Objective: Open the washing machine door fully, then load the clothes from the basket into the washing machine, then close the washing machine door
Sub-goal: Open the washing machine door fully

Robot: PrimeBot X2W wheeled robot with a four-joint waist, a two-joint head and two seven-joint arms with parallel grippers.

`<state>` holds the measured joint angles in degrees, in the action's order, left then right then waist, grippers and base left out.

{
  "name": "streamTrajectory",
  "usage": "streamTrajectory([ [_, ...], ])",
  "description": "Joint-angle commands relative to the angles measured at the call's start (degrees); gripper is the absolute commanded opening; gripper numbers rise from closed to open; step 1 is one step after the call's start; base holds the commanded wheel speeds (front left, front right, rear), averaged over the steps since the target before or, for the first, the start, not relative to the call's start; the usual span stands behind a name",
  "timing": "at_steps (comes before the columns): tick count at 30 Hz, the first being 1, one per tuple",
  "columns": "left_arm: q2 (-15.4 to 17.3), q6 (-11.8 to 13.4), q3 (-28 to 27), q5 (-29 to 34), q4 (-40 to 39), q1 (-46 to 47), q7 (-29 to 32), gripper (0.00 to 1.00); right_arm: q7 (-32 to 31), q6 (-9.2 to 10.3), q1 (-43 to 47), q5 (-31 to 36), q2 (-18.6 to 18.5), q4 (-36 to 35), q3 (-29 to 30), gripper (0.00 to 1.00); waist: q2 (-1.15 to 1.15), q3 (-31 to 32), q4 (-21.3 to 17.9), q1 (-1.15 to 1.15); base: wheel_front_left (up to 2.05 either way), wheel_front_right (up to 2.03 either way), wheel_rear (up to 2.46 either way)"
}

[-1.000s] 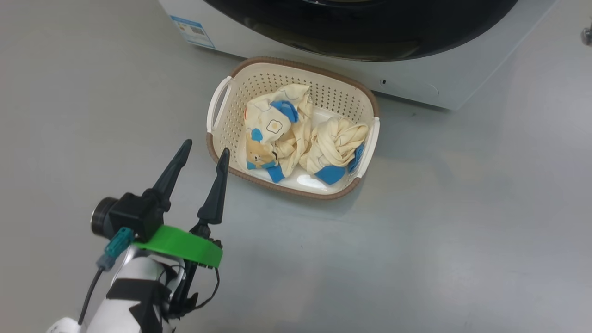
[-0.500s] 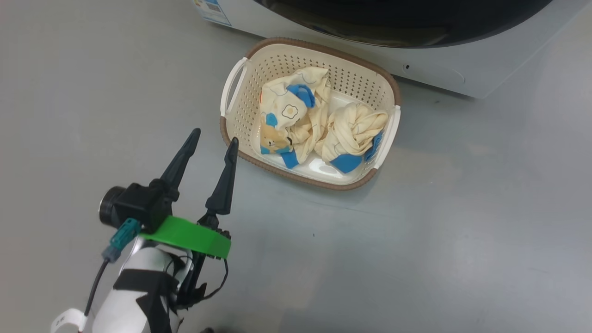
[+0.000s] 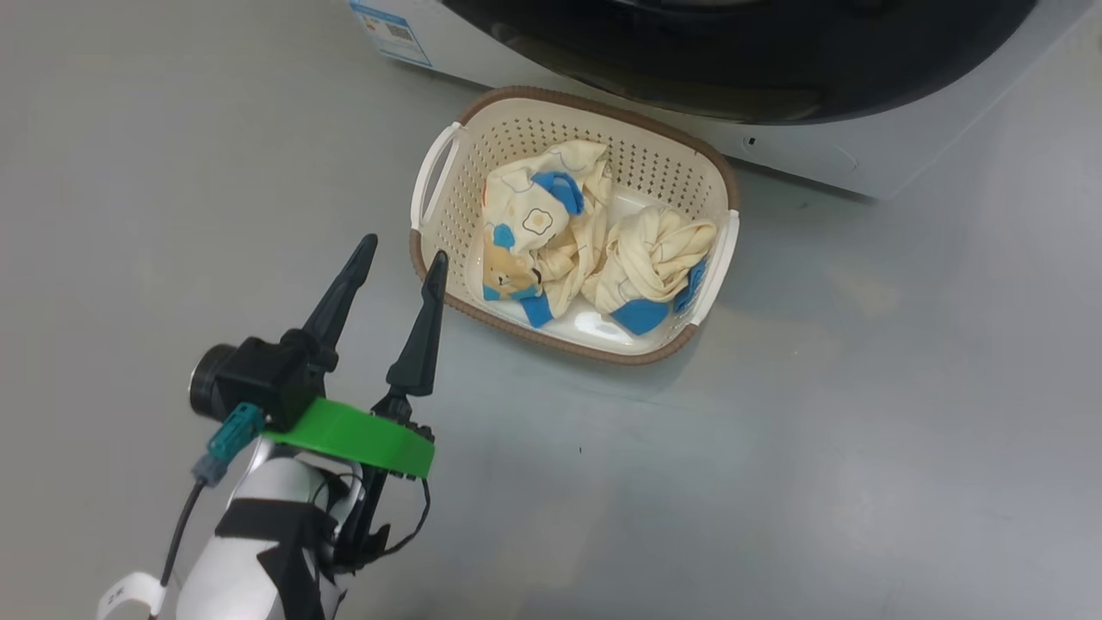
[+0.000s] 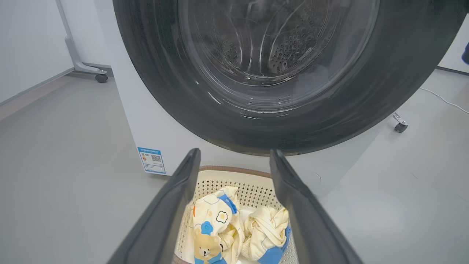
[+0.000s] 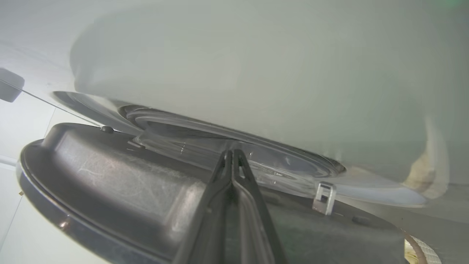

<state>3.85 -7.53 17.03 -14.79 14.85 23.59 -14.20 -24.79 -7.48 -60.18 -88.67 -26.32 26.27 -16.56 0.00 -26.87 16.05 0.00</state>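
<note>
Behind the door (image 5: 110, 183), the right end effector (image 5: 232, 151), pressed together, could have slipped off its inner face, while the spread left end effector (image 3: 404, 248) risked nudging the basket (image 3: 448, 207).

The left gripper (image 3: 405, 248) is wide open, its two dark fingers (image 3: 340, 293) spread like a V above a green ring (image 3: 353, 437) on the white arm (image 3: 219, 577). The right gripper (image 5: 231, 152) has its fingers pressed tight together.

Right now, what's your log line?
door partly open | clothes in basket | left fingers open, empty | right fingers shut, by door's inner side
</note>
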Motion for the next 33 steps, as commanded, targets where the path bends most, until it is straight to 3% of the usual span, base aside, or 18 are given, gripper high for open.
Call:
streamTrajectory([
  [1,1.1,0.0,-2.0,0.0,-1.6,-0.1,-0.8,1.00,-1.1,-0.01,0.5,0.1,1.1,-2.1,-1.4,0.00,0.00,0.7,-0.2,0.00,0.00,0.00,0.00],
  [33,3.8,0.0,-4.7,1.7,-2.0,-9.5,-0.8,1.00,-8.8,-0.01,16.1,-1.1,5.3,-7.7,-12.6,0.00,0.00,15.6,-2.3,0.00,0.00,0.00,0.00],
])
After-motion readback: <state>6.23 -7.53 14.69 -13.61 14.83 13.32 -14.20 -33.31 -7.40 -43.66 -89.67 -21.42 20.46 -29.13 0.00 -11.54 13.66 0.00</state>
